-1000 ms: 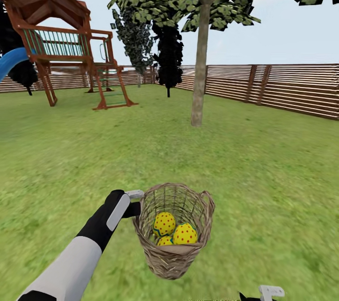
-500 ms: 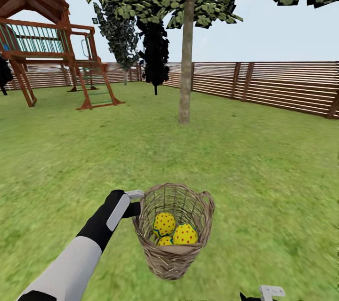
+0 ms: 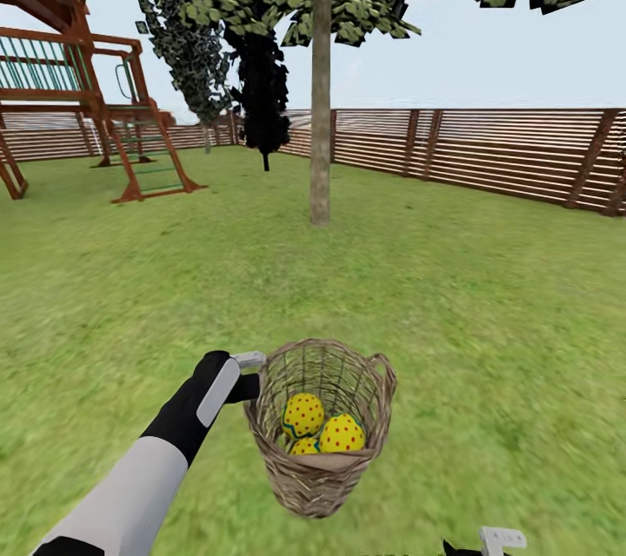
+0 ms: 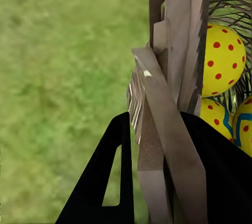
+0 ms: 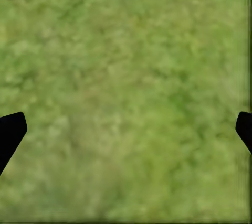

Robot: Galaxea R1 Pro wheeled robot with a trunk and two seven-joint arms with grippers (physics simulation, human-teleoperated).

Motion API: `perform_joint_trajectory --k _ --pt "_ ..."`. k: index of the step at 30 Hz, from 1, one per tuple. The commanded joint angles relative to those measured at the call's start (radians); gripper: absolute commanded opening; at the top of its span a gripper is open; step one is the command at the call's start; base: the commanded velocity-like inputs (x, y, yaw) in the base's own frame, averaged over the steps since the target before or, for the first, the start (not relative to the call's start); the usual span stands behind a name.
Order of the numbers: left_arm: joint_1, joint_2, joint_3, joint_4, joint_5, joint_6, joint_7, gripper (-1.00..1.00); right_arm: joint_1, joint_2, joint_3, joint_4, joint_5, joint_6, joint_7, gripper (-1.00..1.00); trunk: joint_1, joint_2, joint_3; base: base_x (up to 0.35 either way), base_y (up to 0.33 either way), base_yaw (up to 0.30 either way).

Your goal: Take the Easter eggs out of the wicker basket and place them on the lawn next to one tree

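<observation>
My left gripper [image 3: 251, 374] is shut on the rim of the wicker basket [image 3: 317, 471] and holds it above the lawn [image 3: 487, 321]. Three yellow Easter eggs with red dots lie inside: one [image 3: 303, 413], a second [image 3: 342, 433], and a third [image 3: 303, 446] mostly hidden beneath them. The left wrist view shows the black fingers [image 4: 118, 174] clamped on the woven rim [image 4: 176, 72], with eggs [image 4: 223, 59] behind it. A tree with a pale straight trunk [image 3: 320, 139] stands ahead, far beyond the basket. My right gripper [image 5: 126, 129] is open over bare grass; its tip [image 3: 491, 540] peeks in low.
A wooden playset [image 3: 96, 95] stands at the far left. A slatted wooden fence [image 3: 487, 158] runs along the back and right. A thin black-foliage tree [image 3: 261, 95] stands near the fence. Open grass lies between me and the trunk.
The whole picture has slid left, so the camera has turned right; the trunk now sits near the picture's middle. The basket, eggs and both grippers keep their places relative to me.
</observation>
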Motion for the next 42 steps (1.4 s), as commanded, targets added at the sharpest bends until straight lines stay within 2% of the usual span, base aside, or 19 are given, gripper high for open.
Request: perform_joint_trajectory --k 1,6,14,18,25,42 --pt "-0.001 0.000 -0.002 0.000 0.015 -0.001 0.012 -1.00 -0.001 -0.001 -0.009 0.003 0.009 -0.005 0.002 1.00 -0.004 0.006 0.001 0.000 0.000 -0.178" --pt "-0.001 -0.001 -0.002 0.004 0.015 -0.001 0.011 -1.00 -0.001 -0.002 -0.009 0.003 0.009 -0.004 0.002 1.00 -0.023 0.041 0.010 0.056 -0.009 -0.178" --pt "-0.001 -0.001 -0.002 0.003 0.015 -0.001 0.011 -1.00 -0.001 -0.002 -0.009 0.003 0.010 -0.004 0.002 1.00 -0.054 0.097 0.026 0.299 -0.097 -0.144" --pt "-0.001 -0.001 -0.002 0.002 0.015 -0.001 0.012 -1.00 -0.001 -0.001 -0.009 0.003 0.011 -0.004 0.002 1.00 -0.069 0.125 0.039 0.321 -0.062 -0.003" --pt "-0.001 -0.001 -0.002 -0.001 0.015 -0.001 0.012 -1.00 -0.001 -0.001 -0.009 0.003 0.014 -0.004 0.002 1.00 -0.096 0.174 0.061 0.055 -0.002 0.000" --pt "-0.001 0.000 -0.002 0.005 0.017 -0.001 0.010 -1.00 -0.001 0.001 -0.009 0.003 0.016 -0.004 0.002 1.00 -0.161 0.293 0.097 0.323 0.000 0.079"
